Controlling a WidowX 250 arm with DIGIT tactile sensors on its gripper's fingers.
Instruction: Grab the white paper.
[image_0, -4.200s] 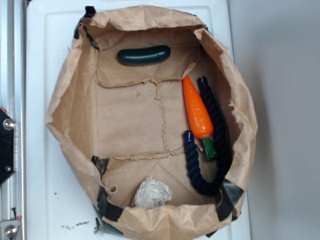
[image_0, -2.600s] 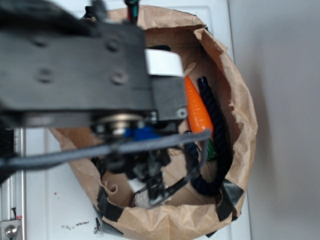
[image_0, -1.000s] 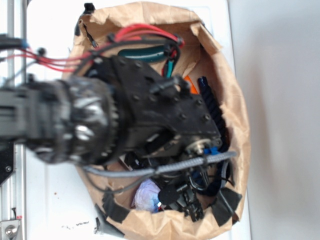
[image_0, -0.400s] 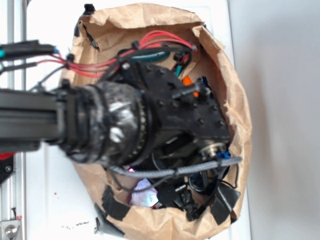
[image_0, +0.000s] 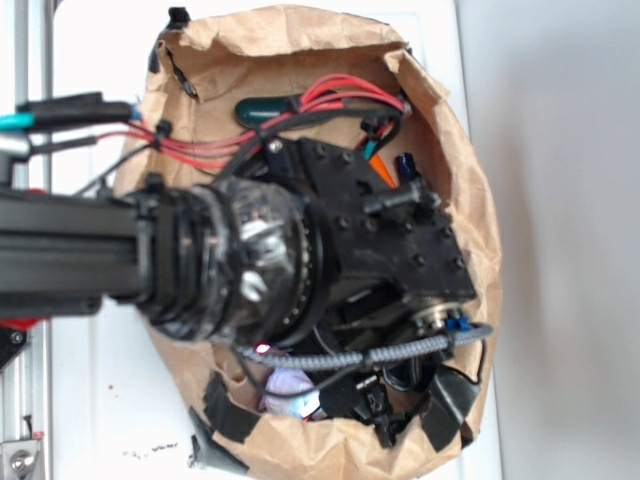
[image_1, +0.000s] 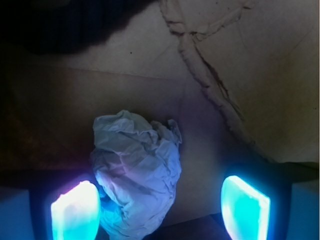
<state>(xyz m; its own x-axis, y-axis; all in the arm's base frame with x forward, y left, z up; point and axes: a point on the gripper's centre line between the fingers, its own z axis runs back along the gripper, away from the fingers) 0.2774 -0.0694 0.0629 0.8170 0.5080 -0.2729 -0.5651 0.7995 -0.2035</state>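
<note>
- Wrist view, nearest: two glowing fingertips (image_1: 75, 212) stand at the bottom corners of the frame, the one seen at left lit pale pink-blue, the other cyan. The gripper (image_1: 160, 210) is spread wide, the jaws far apart and closed on nothing.
- Between them lies the paper (image_1: 137, 172), a crumpled whitish ball. It sits well toward the finger seen at left, its lower edge just beside or touching that pad; contact cannot be confirmed. A clear gap separates it from the opposite finger.
- Paper rests on the brown floor of the bag (image_1: 250, 75). A raised, ragged seam (image_1: 200, 60) runs diagonally across that floor beyond the ball.
- Far top-left corner of the wrist view is dark; contents not identifiable.
- Exterior view: the arm (image_0: 230, 270) reaches from the left and fills most of the bag's opening, wrist pointed down toward the lower end.
- Only a small pale patch of the paper shows under the arm, near the bag's lower wall, next to black tape (image_0: 225, 410) on the rim.
- Red wires (image_0: 250, 140) loop over the arm's upper side.
- Beyond the arm: a sliver of carrot (image_0: 380, 170), the end of a dark blue rope (image_0: 405, 165), and a dark green object (image_0: 262, 110) near the bag's far wall.
- Bag stands on a white table (image_0: 100, 400).
</note>
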